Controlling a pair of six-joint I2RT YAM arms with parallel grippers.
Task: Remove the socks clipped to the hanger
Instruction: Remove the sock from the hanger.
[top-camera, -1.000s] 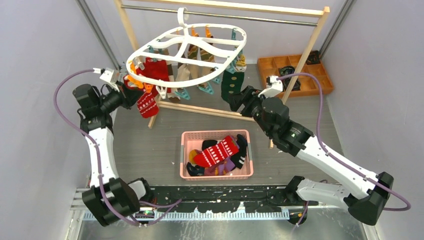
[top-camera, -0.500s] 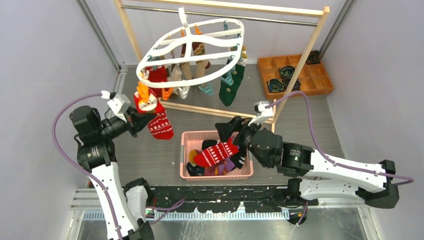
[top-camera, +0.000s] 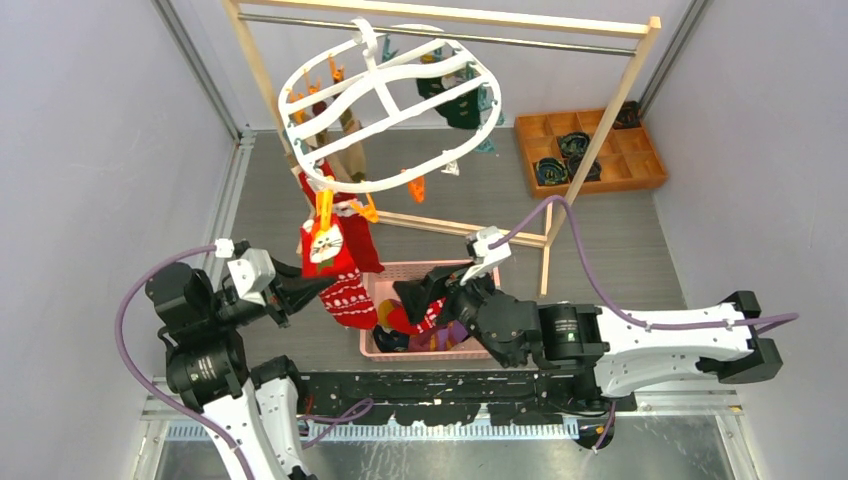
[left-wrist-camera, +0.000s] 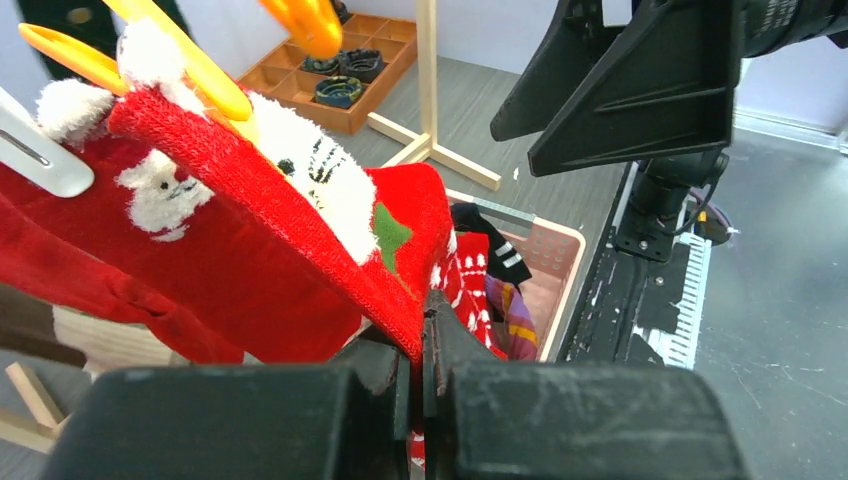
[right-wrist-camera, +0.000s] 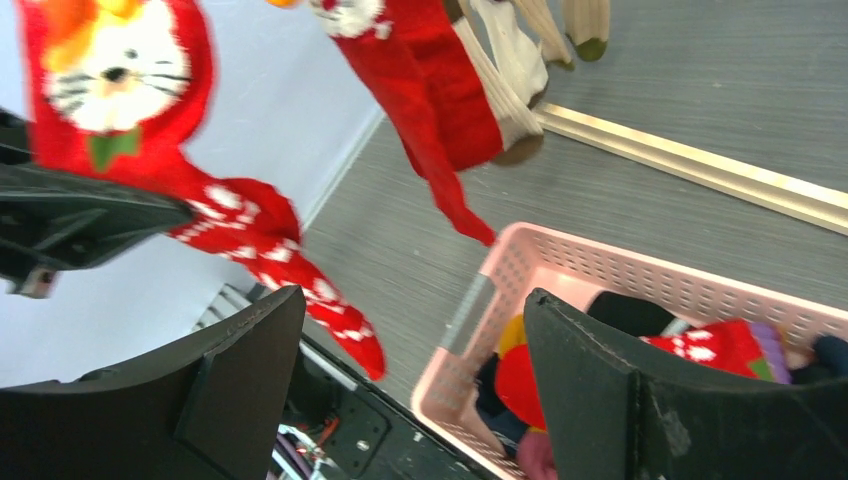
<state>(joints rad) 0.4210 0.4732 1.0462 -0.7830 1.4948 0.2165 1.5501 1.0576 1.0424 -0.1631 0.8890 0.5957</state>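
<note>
The white oval hanger (top-camera: 390, 100) hangs tilted steeply from the rack's rail, its low edge pulled toward me. A red cat-face sock (top-camera: 335, 260) is still held at its top by an orange clip (top-camera: 324, 208). My left gripper (top-camera: 308, 290) is shut on this sock's edge (left-wrist-camera: 400, 300). A second red sock (right-wrist-camera: 430, 90) hangs beside it. A dark green sock (top-camera: 460, 105) and beige socks (top-camera: 345, 135) hang at the far side. My right gripper (top-camera: 418, 292) is open and empty over the pink basket (top-camera: 378, 275) of socks.
The light wooden rack (top-camera: 590, 150) with metal rail stands behind, its foot bar (top-camera: 450, 225) on the floor just beyond the basket. An orange compartment tray (top-camera: 590, 150) sits back right. Grey walls close both sides. The black base rail (top-camera: 440, 390) runs along the near edge.
My left gripper has pulled the red sock down and toward me, tilting the hanger steeply. My right arm has drawn back from the green sock to above the basket.
</note>
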